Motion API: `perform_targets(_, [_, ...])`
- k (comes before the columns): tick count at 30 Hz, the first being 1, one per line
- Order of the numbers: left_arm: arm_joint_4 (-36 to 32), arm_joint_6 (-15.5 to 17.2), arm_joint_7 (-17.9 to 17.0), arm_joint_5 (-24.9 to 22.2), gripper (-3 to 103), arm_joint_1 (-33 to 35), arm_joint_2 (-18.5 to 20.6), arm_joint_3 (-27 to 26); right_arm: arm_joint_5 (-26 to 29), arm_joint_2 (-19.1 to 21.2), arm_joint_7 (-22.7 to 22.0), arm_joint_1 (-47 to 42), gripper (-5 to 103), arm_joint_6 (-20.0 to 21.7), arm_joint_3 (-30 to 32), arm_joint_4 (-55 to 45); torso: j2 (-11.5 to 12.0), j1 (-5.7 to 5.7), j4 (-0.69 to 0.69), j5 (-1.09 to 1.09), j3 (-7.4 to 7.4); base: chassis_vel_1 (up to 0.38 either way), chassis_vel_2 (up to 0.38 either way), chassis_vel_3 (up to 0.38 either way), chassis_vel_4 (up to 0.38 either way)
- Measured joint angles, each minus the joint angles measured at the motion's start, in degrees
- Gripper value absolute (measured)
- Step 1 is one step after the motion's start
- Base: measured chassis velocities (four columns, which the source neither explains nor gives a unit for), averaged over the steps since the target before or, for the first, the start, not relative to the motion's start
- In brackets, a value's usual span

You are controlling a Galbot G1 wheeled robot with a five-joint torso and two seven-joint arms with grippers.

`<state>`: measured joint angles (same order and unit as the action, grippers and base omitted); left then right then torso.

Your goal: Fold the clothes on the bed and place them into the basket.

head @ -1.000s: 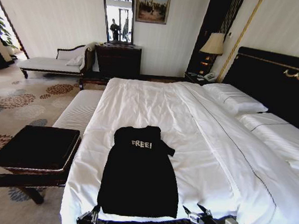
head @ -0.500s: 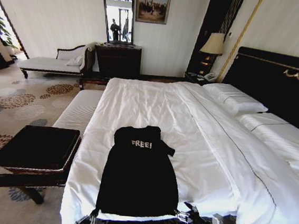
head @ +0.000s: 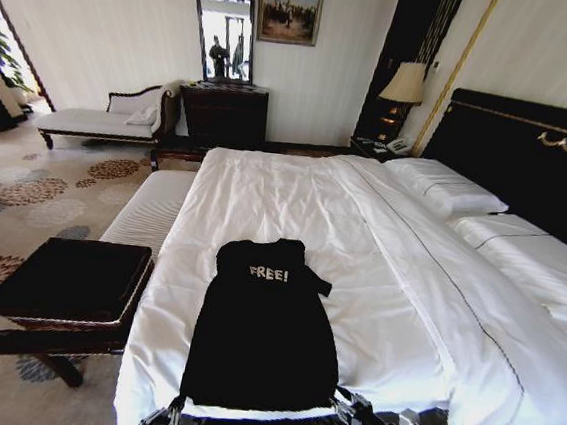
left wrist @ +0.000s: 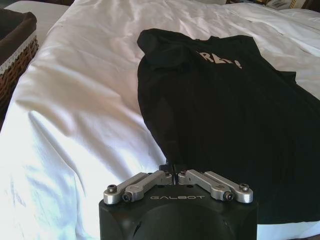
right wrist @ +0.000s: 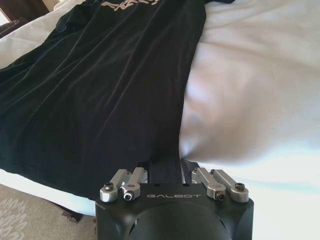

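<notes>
The basket (head: 71, 280) sits at nine o'clock beside the bed (head: 398, 274), where the black T-shirt (head: 264, 329) lies flat, its hem pinched at seven o'clock by the left gripper (left wrist: 174, 171) and the right gripper (right wrist: 165, 172) closing on it at five.

A lit table lamp (head: 406, 85) is seen on a nightstand (head: 375, 147). A framed painting (head: 289, 8) is hung above a dark dresser (head: 224, 114). A patterned carpet (head: 24, 198) is laid across the floor.

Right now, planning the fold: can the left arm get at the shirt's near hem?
Probably yes. The left gripper sits shut at the near left edge of the black T-shirt, which lies flat on the bed. Nothing lies between them.
</notes>
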<state>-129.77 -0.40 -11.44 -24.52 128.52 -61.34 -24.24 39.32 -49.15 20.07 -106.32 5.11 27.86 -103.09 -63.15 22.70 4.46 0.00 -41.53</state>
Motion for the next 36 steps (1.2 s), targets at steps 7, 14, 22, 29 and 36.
perform_targets(7, [0.05,0.00,0.00,0.04,0,-0.43,0.17,-0.52,-0.23,-0.56,-0.31,-0.58,16,-0.08,0.00,-0.80,0.00,0.00,0.00,0.00,0.00,0.000,0.000,0.000,0.000])
perform_targets(14, [0.27,-0.43,0.00,0.36,0,0.27,0.40,-0.62,0.54,-0.05,-0.85,-2.55,1,-0.48,1.85,-2.28,0.00,0.00,0.00,0.00,0.00,0.000,0.000,0.000,0.000])
perform_targets(22, [-1.08,-2.52,-0.42,3.90,0,6.35,0.59,-1.35,1.46,1.81,-3.61,-7.79,0,1.67,5.56,-5.64,0.00,0.00,0.00,0.00,0.00,0.000,0.000,0.000,0.000])
perform_targets(29, [-2.61,-6.25,-0.58,5.11,0,15.41,1.08,-5.80,2.19,4.81,-4.78,-12.51,0,3.38,10.27,-8.44,0.00,0.00,0.00,0.00,0.00,0.000,0.000,0.000,0.000])
perform_targets(36, [-1.24,-9.84,-0.52,7.32,0,19.46,-0.48,-5.38,2.00,5.89,-5.08,-14.82,0,4.69,11.52,-9.96,0.00,0.00,-0.01,0.00,0.00,0.000,0.000,0.000,0.000])
